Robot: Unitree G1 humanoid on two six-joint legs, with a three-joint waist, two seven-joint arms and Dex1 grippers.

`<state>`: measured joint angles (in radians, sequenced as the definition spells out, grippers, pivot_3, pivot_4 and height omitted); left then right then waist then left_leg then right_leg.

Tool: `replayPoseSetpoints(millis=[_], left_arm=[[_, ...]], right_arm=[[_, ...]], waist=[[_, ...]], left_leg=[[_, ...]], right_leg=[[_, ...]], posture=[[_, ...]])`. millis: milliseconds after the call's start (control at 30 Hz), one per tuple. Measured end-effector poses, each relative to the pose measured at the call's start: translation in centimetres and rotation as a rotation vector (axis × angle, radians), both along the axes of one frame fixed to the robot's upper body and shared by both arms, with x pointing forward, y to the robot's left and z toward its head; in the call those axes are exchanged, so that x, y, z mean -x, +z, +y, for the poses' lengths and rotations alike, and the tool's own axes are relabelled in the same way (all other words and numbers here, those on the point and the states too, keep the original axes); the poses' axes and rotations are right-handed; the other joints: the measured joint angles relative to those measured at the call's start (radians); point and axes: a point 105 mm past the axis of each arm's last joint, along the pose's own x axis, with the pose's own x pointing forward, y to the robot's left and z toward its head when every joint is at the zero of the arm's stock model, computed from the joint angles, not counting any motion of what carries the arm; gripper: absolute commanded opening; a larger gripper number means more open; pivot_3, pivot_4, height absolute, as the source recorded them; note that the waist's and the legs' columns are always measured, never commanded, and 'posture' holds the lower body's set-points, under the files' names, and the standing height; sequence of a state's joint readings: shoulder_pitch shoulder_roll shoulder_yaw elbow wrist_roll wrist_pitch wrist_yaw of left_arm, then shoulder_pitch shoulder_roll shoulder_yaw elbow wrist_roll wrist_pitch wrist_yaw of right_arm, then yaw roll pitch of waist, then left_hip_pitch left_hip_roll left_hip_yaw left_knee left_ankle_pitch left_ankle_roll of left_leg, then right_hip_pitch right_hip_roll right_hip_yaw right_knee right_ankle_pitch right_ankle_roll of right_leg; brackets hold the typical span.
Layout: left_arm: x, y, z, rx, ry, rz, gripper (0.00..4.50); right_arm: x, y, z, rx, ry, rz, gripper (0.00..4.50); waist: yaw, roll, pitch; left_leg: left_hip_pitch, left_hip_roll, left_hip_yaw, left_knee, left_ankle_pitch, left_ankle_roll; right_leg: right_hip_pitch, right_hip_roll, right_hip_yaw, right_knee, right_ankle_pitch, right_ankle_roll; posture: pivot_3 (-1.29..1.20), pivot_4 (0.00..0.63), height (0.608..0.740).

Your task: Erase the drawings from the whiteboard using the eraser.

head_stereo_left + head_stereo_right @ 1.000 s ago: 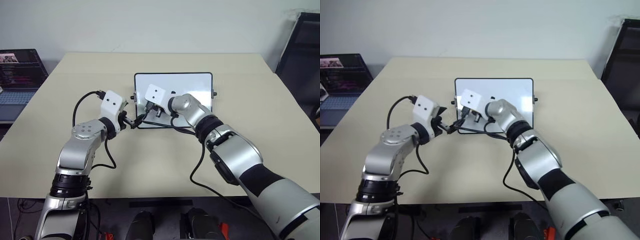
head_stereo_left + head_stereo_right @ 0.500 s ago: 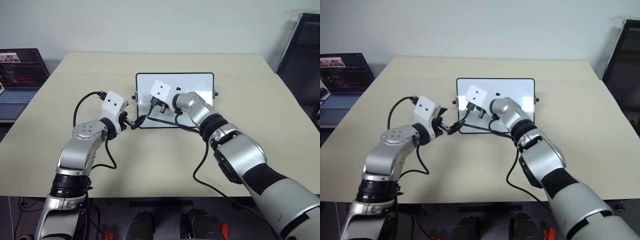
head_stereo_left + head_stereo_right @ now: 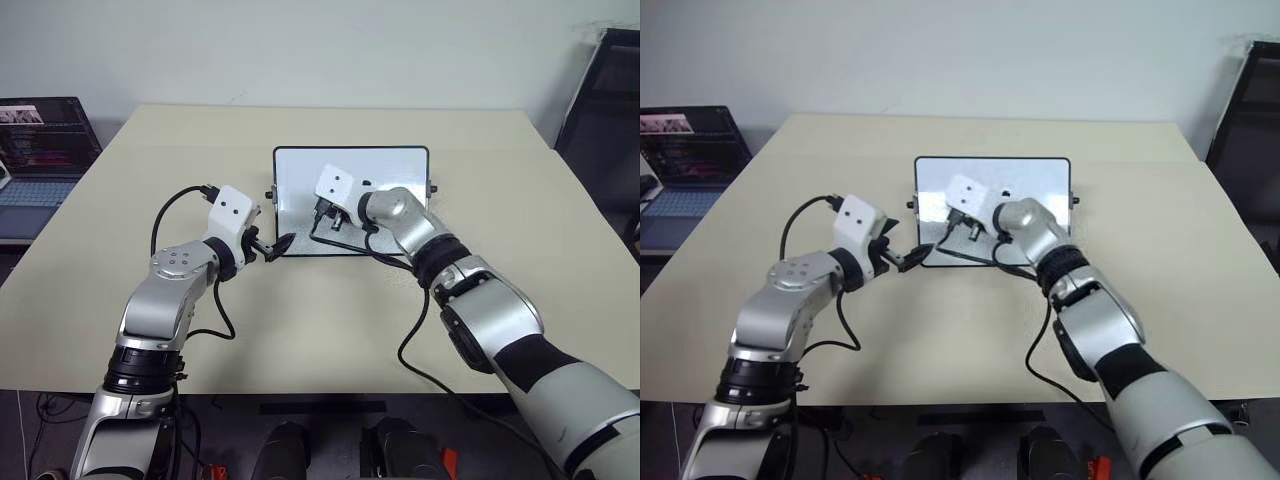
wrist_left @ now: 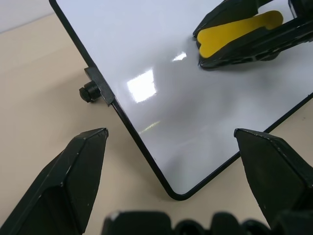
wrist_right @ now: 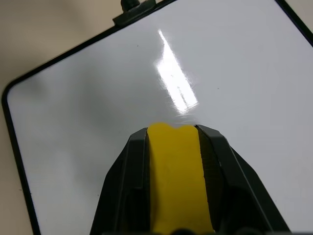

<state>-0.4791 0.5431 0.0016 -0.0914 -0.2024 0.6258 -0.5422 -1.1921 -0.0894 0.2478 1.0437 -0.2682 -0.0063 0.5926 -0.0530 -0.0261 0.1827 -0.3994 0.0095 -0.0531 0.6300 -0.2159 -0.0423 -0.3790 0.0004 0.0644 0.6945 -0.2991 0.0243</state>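
Right gripper (image 5: 172, 147) clamped on the small oblong yellow eraser (image 5: 177, 176), yellow block squeezed between both black fingers, tip pressed against the small glossy white whiteboard with thin black frame (image 3: 390, 165), near its middle. Left gripper (image 4: 171, 147) spread wide apart, empty, straddling the whiteboard's near left corner, one finger off the frame by the small black side knob (image 4: 88, 91), the other over the near edge. Whiteboard itself standing tilted on the beige bench (image 3: 300, 320), towards the far side. White surface around the eraser looking clean; no blue drawings to make out on the stretches showing, part of the whiteboard hidden behind the right arm. Best now, by judgement: keeping the eraser face flat, steady pressure, overlapping passes towards the covered right portion, left gripper bracing that corner against sliding.
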Motion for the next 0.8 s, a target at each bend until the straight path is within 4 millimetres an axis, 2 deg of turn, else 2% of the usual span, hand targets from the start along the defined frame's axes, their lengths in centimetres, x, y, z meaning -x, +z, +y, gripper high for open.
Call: replayPoseSetpoints(millis=[133,233,333,500,700,800], left_arm=[[0.4,-0.4,-0.4,-0.001,-0.035,0.014,4.5],[0.8,-0.6,-0.9,0.004,-0.075,0.023,4.5],[1.1,-0.8,-1.8,0.001,-0.125,0.026,4.5],[1.4,-1.1,-2.6,-0.009,-0.178,0.022,4.5],[1.4,-1.3,-2.7,-0.019,-0.178,0.023,4.5],[1.2,-1.5,-2.2,-0.037,-0.151,0.026,4.5]], right_arm=[[1.3,-0.1,-3.1,-0.137,-0.047,0.058,1.02],[3.5,1.7,-4.5,-0.245,-0.069,0.062,1.02],[6.0,3.3,-5.3,-0.331,-0.081,0.046,1.02],[7.8,2.9,-5.4,-0.364,-0.126,0.029,1.02],[8.0,3.2,-4.9,-0.325,-0.121,-0.039,1.02],[7.5,3.2,-4.3,-0.279,-0.101,-0.086,1.02]], waist=[[0.002,0.0,0.0],[0.002,0.0,0.0],[0.001,0.0,0.0],[-0.001,0.0,0.0],[0.001,0.0,0.0],[-0.003,0.0,0.0]], left_leg=[[-0.005,0.0,-0.001,-0.001,0.0,0.0],[-0.017,0.001,-0.002,-0.001,0.0,-0.001],[-0.019,0.002,-0.001,-0.001,0.0,-0.001],[-0.018,0.001,0.001,-0.001,0.0,0.0],[-0.017,0.0,0.001,0.0,0.0,0.0],[-0.017,0.001,0.002,0.0,0.0,0.0]], right_leg=[[-0.004,-0.001,0.0,-0.004,0.0,0.0],[-0.015,0.0,-0.001,-0.003,0.0,0.0],[-0.018,0.0,0.0,-0.004,0.0,0.0],[-0.017,0.0,0.0,-0.004,0.0,0.0],[-0.016,0.0,-0.002,-0.003,0.0,0.0],[-0.016,0.0,-0.002,-0.003,0.0,0.0]], posture=[[0.0,0.15,0.74],[0.0,0.15,0.74],[0.0,0.15,0.74],[0.0,0.15,0.74],[0.0,0.15,0.74],[0.0,0.15,0.74]])
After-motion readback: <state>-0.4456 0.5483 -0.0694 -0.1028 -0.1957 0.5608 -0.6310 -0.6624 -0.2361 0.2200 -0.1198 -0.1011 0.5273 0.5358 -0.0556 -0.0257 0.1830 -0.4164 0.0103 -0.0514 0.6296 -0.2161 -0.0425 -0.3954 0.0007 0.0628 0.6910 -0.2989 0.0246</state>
